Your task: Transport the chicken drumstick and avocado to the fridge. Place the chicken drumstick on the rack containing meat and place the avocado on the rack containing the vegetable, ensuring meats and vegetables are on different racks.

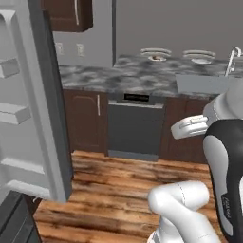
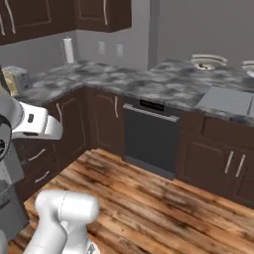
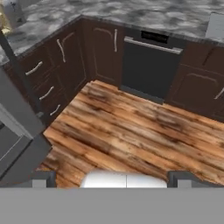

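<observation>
Claw [image 3: 112, 180] spread apart, seemingly carrying nothing, aimed at the wooden floor [image 3: 131, 131]; swinging round, the arm could clip the open fridge [image 1: 33, 118] door.

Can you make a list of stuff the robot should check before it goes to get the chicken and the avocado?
1. Fridge door open: ok, swung wide in the left base view.
2. Hand empty: ok, nothing sits between its fingertips.
3. Hand open: ok, tips stand well apart.
4. Floor free to drive across: ok.
5. Chicken drumstick and avocado spotted: cannot tell where they are.
6. Plates on the counter: one holds something small, too blurry to name.
</observation>
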Available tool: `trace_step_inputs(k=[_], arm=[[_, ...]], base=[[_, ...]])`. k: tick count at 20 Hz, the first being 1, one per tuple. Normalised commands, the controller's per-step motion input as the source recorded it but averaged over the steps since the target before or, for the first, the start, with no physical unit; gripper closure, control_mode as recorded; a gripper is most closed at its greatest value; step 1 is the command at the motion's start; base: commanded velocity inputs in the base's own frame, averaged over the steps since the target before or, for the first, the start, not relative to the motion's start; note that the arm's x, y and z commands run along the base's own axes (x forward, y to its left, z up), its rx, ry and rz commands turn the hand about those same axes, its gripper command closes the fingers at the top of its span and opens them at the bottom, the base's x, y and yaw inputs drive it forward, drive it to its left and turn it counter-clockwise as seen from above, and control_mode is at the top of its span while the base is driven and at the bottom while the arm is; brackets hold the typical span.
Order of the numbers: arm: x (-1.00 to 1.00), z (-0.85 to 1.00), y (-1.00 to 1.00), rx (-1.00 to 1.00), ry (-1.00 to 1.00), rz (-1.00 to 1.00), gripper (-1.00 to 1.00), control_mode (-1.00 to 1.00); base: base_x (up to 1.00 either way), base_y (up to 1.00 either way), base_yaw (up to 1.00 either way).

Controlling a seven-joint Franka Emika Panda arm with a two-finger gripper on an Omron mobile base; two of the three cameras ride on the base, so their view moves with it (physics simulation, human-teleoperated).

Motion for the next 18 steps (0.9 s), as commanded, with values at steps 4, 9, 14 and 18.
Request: trace_step_inputs(k=[4, 9, 14, 18], arm=[[0.0, 0.0, 0.0, 0.0, 0.0, 0.0, -1.0, 1.0], [0.0, 0.0, 0.0, 0.0, 0.0, 0.0, -1.0, 1.0], [0.0, 0.0, 0.0, 0.0, 0.0, 0.0, -1.0, 1.0], [0.0, 0.0, 0.0, 0.0, 0.0, 0.0, -1.0, 1.0]], base=[[0.67, -0.9, -0.4], [1.0, -0.63, -0.03], [0.91, -0.91, -0.13], [0.36, -1.0, -0.31]])
